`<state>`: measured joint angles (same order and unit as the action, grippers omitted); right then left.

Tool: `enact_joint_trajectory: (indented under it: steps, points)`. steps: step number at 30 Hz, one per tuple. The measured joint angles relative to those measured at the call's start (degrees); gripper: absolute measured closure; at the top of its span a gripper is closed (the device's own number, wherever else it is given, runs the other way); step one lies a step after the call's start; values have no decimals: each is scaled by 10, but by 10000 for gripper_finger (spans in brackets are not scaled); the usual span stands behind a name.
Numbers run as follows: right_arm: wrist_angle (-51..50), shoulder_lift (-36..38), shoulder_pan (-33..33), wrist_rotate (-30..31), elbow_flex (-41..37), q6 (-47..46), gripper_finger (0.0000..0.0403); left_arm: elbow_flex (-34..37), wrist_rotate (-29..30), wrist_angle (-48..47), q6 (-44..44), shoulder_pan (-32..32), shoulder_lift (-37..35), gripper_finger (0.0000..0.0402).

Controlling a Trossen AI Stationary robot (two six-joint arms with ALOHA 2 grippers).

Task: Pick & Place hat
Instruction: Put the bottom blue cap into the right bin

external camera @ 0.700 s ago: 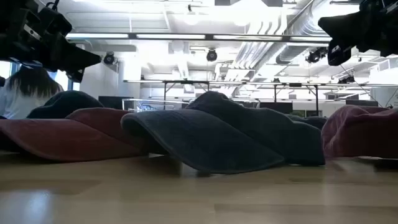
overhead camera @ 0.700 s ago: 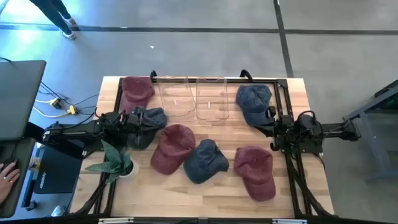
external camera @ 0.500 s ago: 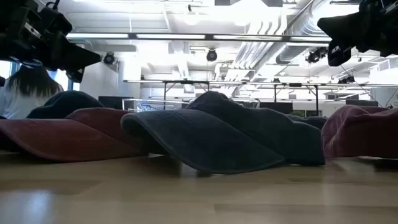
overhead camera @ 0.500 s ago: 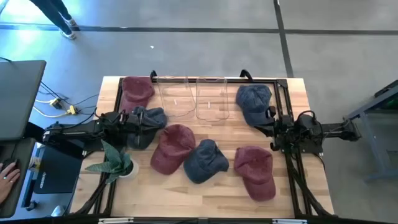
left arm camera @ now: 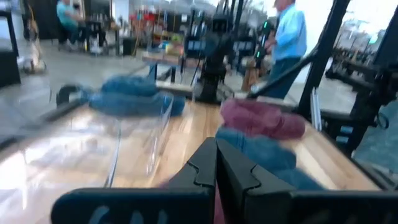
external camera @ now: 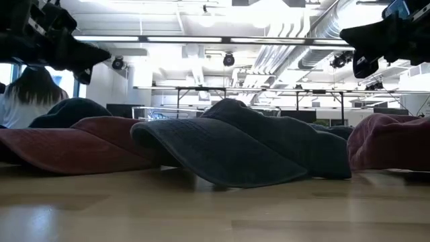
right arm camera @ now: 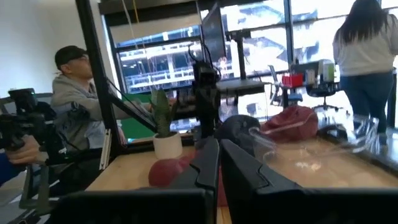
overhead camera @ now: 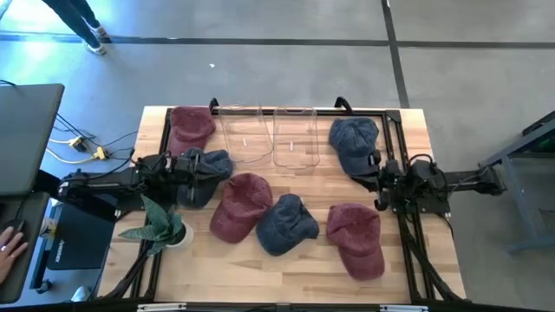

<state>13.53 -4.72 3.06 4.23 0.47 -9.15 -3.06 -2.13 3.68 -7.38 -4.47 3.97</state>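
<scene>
Over table, right gripper point(overhead camera: 378, 179) barely moved.

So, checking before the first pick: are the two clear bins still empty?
Empty: the high view shows both clear bins with no hat inside; all six hats lie on the table.

On the table point(overhead camera: 408, 269) lay 6 hats: 3 red and 3 blue. The red hats sat at the far left corner point(overhead camera: 191, 127), in the middle point(overhead camera: 240, 204) and near the right front point(overhead camera: 356, 238). The blue hats sat at the left side point(overhead camera: 204, 169), at the centre front point(overhead camera: 285, 224) and at the far right point(overhead camera: 354, 139). There were 2 clear bins point(overhead camera: 240, 134) point(overhead camera: 295, 136) side by side at the far edge, 1 potted plant point(overhead camera: 160, 225), and 2 arms point(overhead camera: 113, 182) point(overhead camera: 451, 184).
</scene>
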Motion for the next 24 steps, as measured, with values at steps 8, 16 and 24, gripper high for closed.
enact_joint_trajectory:
  steps: [8, 16, 24]
  points:
    - [41, -170, 27, 17, 29, -24, 341, -1, 15, 111, -4, 0, 144, 402]
    - [-9, -382, 92, 29, 161, -85, 267, -102, 24, 107, 26, 19, 325, 401]
    - [-178, -630, 149, 24, 350, -299, 178, -222, 86, 37, 80, 83, 430, 402]
